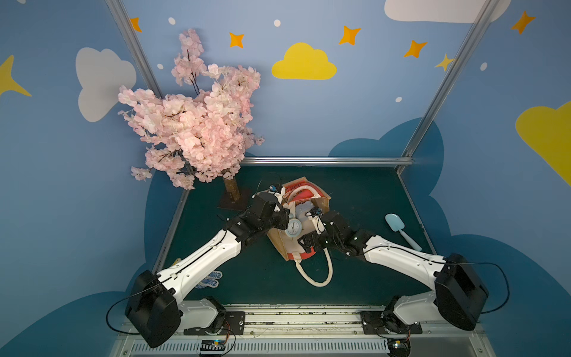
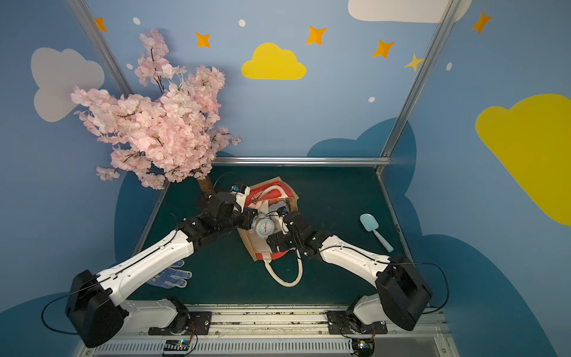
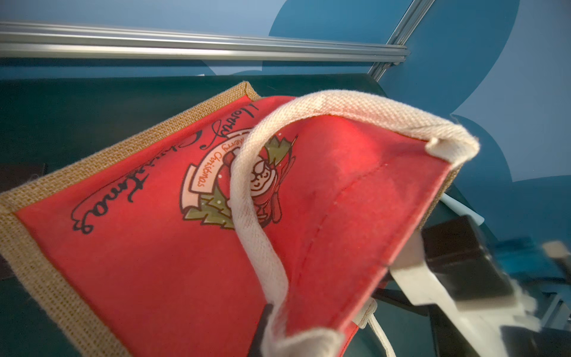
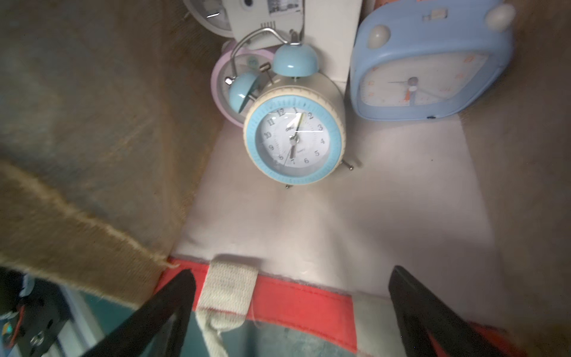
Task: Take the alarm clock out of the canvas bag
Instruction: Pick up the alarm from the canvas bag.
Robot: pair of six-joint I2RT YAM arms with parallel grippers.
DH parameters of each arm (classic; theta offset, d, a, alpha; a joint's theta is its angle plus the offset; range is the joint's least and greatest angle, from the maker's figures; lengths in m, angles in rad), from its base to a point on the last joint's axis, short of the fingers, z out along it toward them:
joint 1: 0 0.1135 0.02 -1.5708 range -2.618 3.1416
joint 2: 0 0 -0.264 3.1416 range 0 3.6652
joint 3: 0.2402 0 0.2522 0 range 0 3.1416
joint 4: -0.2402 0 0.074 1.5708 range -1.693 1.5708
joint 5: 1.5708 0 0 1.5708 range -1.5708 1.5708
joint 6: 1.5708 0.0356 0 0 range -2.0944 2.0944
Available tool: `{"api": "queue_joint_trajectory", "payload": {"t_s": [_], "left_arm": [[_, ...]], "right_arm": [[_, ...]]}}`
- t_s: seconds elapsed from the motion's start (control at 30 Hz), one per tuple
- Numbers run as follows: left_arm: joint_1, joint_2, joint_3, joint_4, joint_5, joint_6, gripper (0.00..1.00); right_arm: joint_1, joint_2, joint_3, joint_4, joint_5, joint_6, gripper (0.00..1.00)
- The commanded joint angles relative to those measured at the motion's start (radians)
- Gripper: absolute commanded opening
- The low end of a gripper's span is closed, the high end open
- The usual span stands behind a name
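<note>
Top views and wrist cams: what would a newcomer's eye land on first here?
Probably the pink tree towering over the far left corner of the table. Next, the red-and-tan bag lying mid-table. The right wrist view shows a blue twin-bell clock inside it, with a square blue clock beside it and the open right tool at the mouth.

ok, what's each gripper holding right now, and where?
Left gripper is shut on the canvas bag, at its cream handle by the rim. Right gripper is open at the mouth, holding nothing.
</note>
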Motion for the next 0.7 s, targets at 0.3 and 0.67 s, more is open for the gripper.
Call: {"api": "queue_joint_trajectory", "payload": {"t_s": [0.3,0.67], "left_arm": [[0.029,-0.023,-0.021,-0.038,0.105,-0.092,0.03],[0.072,-0.028,-0.018,-0.044,0.189,-0.132,0.03]], "right_arm": [[0.013,0.156,0.062,0.23,0.041,0.01,0.99],[0.015,0.286,0.132,0.221,0.141,-0.089,0.99]]}}
